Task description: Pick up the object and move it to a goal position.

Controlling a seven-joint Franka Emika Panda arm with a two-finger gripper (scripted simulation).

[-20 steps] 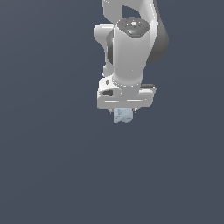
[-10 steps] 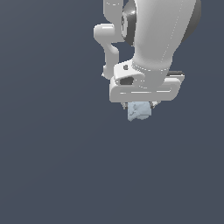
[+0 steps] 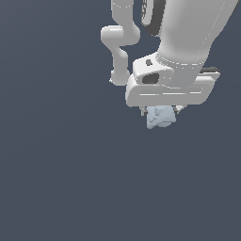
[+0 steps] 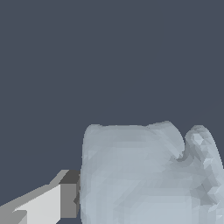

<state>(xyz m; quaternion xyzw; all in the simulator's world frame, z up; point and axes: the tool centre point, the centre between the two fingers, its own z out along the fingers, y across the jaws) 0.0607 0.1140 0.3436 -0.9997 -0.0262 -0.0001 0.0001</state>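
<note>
The object [image 3: 160,116] is a small pale blue-grey lumpy blob. It hangs just under my white gripper [image 3: 160,113], above the dark floor. The gripper is shut on it. In the exterior view the hand's body covers all but the tips of the fingers, and the blob's top. In the wrist view the object [image 4: 144,175] fills the lower part of the picture, and one white finger with a grey pad [image 4: 65,199] presses against its side. The other finger is hidden behind the blob.
The white arm [image 3: 188,33] fills the upper part of the exterior view's right. A plain dark blue-grey floor [image 3: 61,179] lies all around. No goal marker shows.
The gripper, with the object in it, has moved toward the exterior view's right and closer to the camera, so the arm looks larger. The grip has held.
</note>
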